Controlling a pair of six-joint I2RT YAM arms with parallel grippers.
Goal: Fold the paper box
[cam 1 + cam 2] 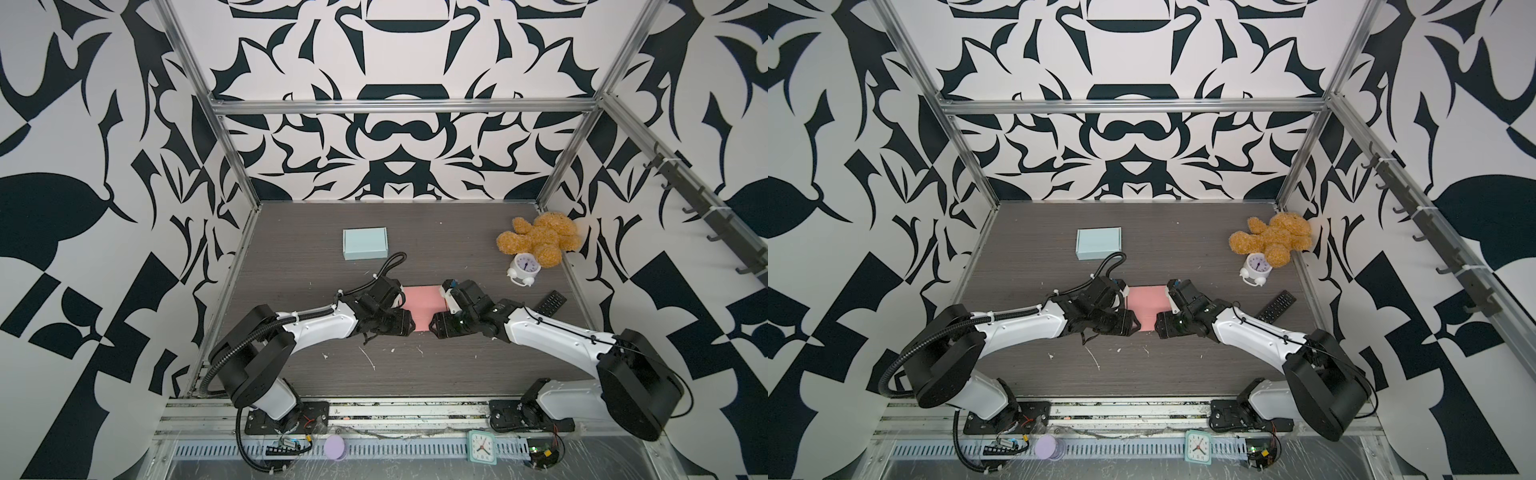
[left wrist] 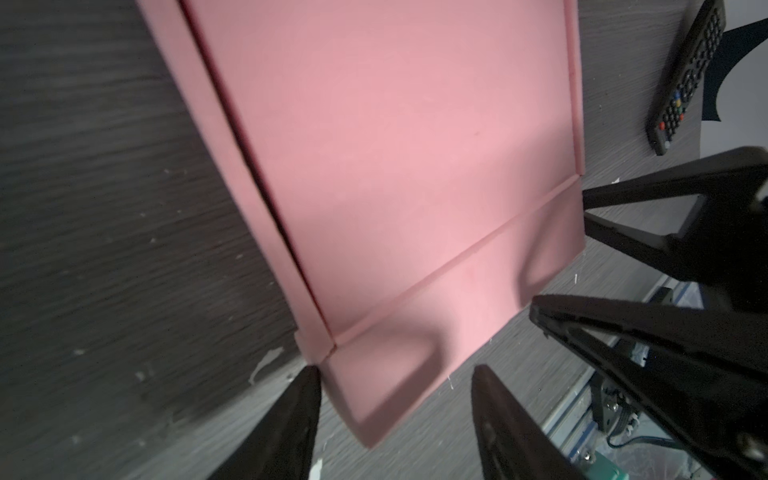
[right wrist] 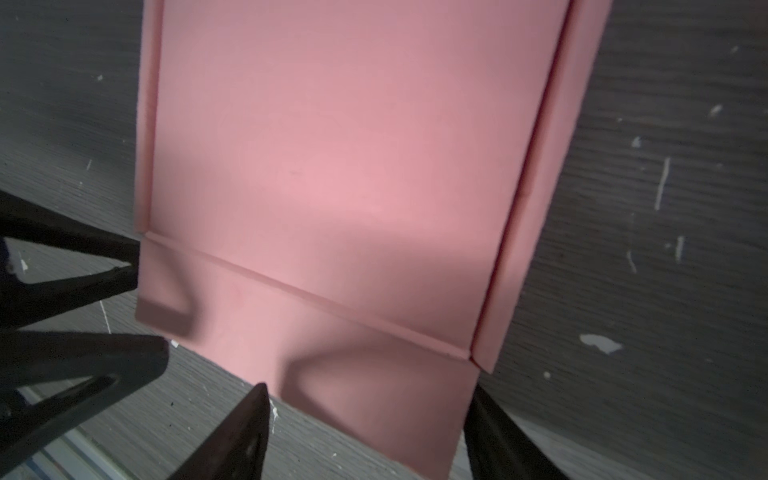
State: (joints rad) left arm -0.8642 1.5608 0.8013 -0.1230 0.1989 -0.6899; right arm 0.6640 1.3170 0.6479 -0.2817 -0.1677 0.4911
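The pink paper box (image 1: 423,302) (image 1: 1144,305) lies flat in the middle of the dark table, with its lid panel down and a short front flap (image 2: 415,353) (image 3: 374,374) sticking out toward the arms. My left gripper (image 2: 397,374) (image 1: 409,328) is open and straddles the flap's left corner, one finger touching the box's corner. The right gripper (image 3: 368,390) (image 1: 433,328) is open too. It straddles the flap's right part, one finger against the flap's side edge. Each wrist view also shows the opposite gripper beside the flap. In both top views the wrists hide the fingertips.
A light blue folded box (image 1: 365,243) sits behind at the left. At the back right are a teddy bear (image 1: 540,239) and a white alarm clock (image 1: 524,268). A black remote (image 1: 549,303) (image 2: 690,75) lies behind the right forearm. White scuffs mark the table.
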